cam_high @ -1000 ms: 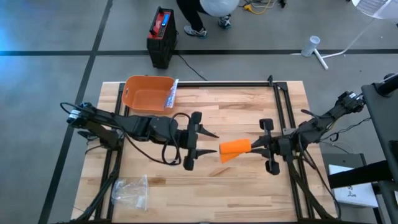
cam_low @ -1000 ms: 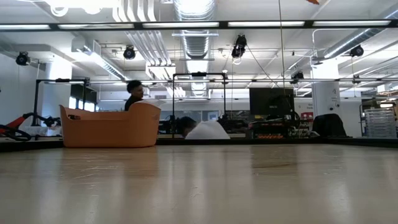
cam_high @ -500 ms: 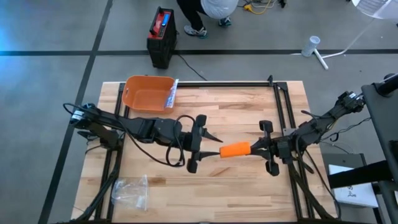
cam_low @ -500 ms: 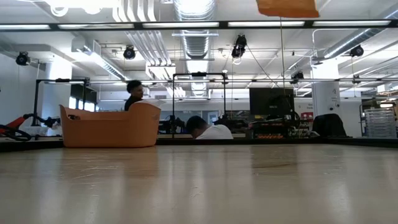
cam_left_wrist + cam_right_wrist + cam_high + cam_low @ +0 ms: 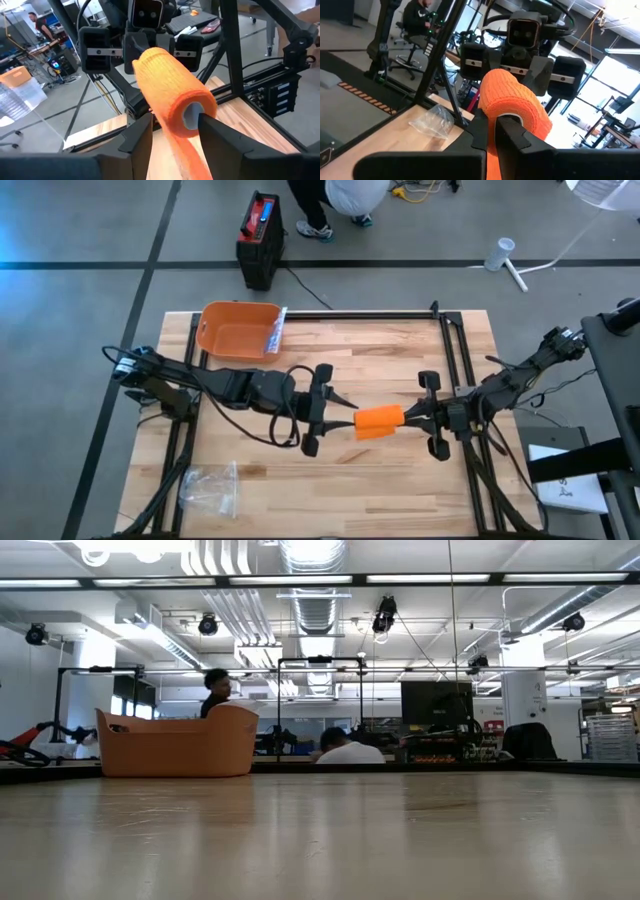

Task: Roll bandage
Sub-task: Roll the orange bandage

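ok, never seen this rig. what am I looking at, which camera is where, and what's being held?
Two dark robot arms work at a wooden table. The high view looks straight down: left arm on the left, right arm on the right. The low view sits at table height and shows mainly the orange tub and the room behind. Each wrist view looks out past that arm's own fingers.

Mid-table, above the wood, the right hand is shut on one end of an orange bandage roll. The left hand faces it, one finger at the hollow core of the roll's other end, the other outside the roll; whether they touch it, I cannot tell.

Also there: the tub at the far left corner, holding a packet, and a clear plastic bag near the left front.
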`<state>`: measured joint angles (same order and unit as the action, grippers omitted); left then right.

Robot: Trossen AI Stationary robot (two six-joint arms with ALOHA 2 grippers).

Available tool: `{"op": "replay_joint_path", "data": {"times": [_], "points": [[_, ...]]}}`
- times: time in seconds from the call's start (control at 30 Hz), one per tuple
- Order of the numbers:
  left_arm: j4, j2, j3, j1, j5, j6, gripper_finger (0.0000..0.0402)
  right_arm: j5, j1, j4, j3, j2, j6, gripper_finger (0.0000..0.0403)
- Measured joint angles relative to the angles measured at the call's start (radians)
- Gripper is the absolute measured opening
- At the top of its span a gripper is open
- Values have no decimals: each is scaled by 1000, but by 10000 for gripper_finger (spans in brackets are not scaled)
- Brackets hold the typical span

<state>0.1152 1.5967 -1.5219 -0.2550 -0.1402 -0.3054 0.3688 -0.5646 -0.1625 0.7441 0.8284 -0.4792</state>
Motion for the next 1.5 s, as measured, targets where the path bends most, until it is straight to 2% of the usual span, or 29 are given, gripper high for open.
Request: {"op": "replay_joint_path", "data": {"times": [0.6,0.97,1.1,1.27,1.4,1.5], "points": [[-31,6,4,2,0,-23,117,-10,1,2,0,20,10,9],[-133,53,7,5,5,0,120,-14,0,-25,0,23,8,9],[-138,53,6,5,5,8,91,-12,0,-24,0,22,19,9],[-172,54,6,7,-9,27,19,-10,0,-22,0,22,37,9],[-172,54,6,7,-21,36,15,2,0,-21,0,18,73,16],[-159,49,6,-2,-54,36,8,35,-1,3,0,6,121,40]]}}
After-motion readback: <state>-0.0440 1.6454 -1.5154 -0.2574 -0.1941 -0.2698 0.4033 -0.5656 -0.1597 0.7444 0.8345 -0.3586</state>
